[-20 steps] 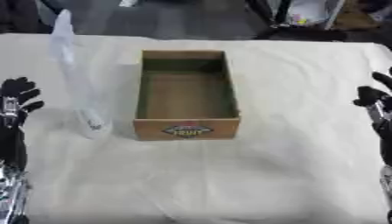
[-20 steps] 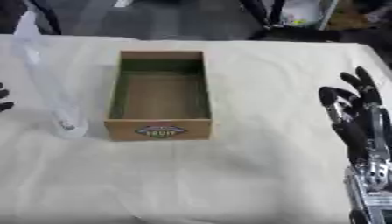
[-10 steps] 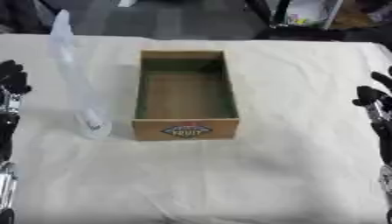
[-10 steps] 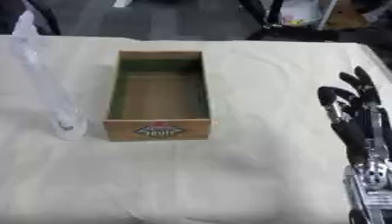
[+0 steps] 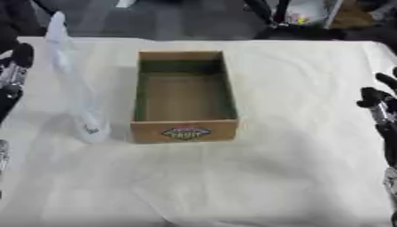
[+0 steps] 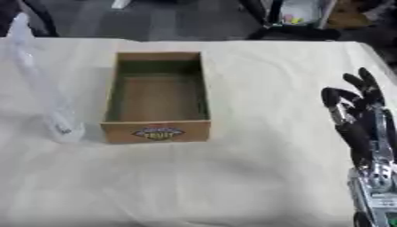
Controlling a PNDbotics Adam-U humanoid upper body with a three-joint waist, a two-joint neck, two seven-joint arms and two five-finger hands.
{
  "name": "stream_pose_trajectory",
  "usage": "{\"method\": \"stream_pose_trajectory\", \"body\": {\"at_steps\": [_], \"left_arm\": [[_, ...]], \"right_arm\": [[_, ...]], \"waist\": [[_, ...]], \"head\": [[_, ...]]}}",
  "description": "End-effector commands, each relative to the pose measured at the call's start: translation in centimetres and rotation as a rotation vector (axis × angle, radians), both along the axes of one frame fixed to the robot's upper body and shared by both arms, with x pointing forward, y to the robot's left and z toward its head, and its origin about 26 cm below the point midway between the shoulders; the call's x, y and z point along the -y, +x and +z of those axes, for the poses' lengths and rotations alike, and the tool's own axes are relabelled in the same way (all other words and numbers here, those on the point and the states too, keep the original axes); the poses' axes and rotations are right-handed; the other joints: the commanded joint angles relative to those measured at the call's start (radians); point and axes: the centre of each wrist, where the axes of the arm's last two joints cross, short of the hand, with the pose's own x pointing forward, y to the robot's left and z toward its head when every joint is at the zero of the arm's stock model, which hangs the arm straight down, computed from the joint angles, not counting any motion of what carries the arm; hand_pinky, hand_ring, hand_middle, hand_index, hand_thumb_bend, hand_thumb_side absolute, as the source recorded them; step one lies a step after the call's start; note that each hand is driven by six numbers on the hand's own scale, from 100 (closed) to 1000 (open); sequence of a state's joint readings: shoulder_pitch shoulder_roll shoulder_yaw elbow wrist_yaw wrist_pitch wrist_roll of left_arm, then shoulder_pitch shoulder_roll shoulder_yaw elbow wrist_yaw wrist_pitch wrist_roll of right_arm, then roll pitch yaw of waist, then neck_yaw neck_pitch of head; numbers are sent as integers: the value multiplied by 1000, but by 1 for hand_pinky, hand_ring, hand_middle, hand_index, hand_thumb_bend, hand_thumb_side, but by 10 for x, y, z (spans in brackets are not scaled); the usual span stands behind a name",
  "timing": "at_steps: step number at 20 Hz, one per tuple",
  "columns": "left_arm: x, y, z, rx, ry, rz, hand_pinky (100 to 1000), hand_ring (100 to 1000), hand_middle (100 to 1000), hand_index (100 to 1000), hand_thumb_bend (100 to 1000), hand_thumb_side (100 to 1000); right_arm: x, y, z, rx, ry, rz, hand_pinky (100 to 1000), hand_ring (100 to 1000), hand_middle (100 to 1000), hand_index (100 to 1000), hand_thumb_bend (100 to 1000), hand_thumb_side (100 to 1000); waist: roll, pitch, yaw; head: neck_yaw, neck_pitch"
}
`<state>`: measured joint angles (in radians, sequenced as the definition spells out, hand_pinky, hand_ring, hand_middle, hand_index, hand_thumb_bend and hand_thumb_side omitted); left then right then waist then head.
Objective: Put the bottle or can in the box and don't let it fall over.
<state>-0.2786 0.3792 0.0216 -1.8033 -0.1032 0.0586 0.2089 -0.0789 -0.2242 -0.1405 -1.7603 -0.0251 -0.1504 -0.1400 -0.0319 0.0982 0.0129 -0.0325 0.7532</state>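
A tall clear plastic bottle (image 5: 75, 84) stands upright on the cloth just left of the box. The cardboard box (image 5: 184, 129) is open on top and empty, with a label on its near wall. My left hand (image 5: 13, 73) shows at the left edge, beside the bottle's upper part and apart from it, fingers straight. At the right edge my right hand (image 6: 358, 119) rests open with fingers up, well away from the box.
A cream cloth (image 5: 256, 177) covers the table. Dark floor, chair legs and clutter lie beyond the far edge (image 5: 302, 17).
My left hand has risen along the left edge, towards the bottle's upper part. The bottle, box and right hand have not moved.
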Motion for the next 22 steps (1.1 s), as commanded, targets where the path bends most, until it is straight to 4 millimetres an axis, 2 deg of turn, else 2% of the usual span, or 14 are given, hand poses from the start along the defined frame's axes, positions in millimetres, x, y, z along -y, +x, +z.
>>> {"method": "stream_pose_trajectory", "body": {"at_steps": [1, 14, 22], "left_arm": [[0, 2, 11, -4, 55, 8, 783, 843, 766, 853, 559, 651], [13, 19, 2, -46, 59, -3, 776, 842, 766, 868, 550, 627], [17, 32, 7, -43, 66, -16, 774, 838, 762, 867, 545, 636]], "right_arm": [[1, 0, 9, 27, -18, 8, 675, 768, 868, 1000, 631, 565], [0, 1, 8, 21, -19, 13, 675, 768, 867, 1000, 631, 566], [0, 1, 7, 18, -19, 17, 675, 768, 867, 1000, 631, 566]], "waist": [[4, -11, -3], [1, -14, -2], [1, -15, -3]], "head": [[0, -7], [0, -11], [-1, -12]]}}
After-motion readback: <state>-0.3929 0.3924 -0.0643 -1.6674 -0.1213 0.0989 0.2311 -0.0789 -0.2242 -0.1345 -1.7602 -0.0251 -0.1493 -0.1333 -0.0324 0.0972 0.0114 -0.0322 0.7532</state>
